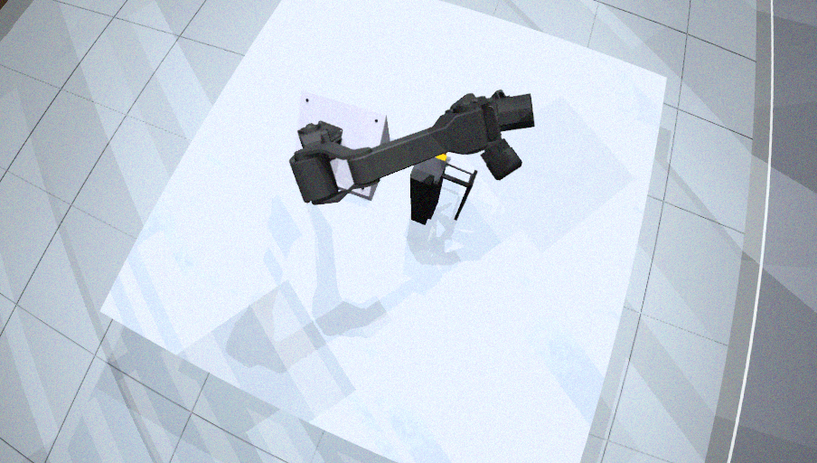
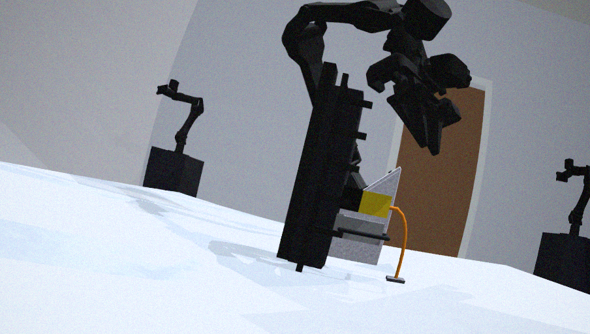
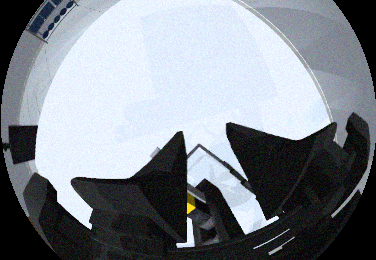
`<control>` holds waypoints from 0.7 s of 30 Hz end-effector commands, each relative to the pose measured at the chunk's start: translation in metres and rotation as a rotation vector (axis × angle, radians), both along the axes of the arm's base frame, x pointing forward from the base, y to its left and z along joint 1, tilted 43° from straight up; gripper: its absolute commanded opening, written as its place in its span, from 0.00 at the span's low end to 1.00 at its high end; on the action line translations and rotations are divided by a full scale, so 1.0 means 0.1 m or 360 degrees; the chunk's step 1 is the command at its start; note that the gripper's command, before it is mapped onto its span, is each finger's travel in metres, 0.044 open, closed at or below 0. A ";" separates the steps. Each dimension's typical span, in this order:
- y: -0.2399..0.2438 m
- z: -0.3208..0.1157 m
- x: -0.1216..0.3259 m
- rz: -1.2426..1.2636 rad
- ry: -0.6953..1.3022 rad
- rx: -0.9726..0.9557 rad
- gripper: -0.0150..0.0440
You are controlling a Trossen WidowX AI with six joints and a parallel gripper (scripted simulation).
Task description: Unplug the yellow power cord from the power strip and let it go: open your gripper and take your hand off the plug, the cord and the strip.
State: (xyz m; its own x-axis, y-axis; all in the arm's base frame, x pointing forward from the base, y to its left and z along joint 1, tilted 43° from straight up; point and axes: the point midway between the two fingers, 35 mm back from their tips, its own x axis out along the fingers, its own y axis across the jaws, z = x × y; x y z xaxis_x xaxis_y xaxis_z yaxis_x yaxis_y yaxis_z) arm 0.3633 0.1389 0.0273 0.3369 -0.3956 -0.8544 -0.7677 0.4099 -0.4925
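Risk first: my tool [image 2: 429,138], part spread and pinching nothing, hangs above the yellow plug [image 2: 374,203], which sits in the strip [image 2: 324,173] at its 3 o'clock side; a skewed descent could strike the strip.

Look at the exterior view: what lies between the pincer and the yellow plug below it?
Nothing: in the exterior view the pincer hangs above the yellow plug, with only open air between them.

A white mat [image 1: 385,325] carries the upright black power strip [image 1: 424,195].
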 end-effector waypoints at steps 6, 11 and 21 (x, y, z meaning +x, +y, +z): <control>-0.40 -0.52 -0.86 0.0538 0.0867 -0.0658 0.53; -0.41 -0.52 -0.87 0.0549 0.0886 -0.0671 0.53; -0.44 -0.49 -0.86 0.0550 0.0886 -0.0671 0.53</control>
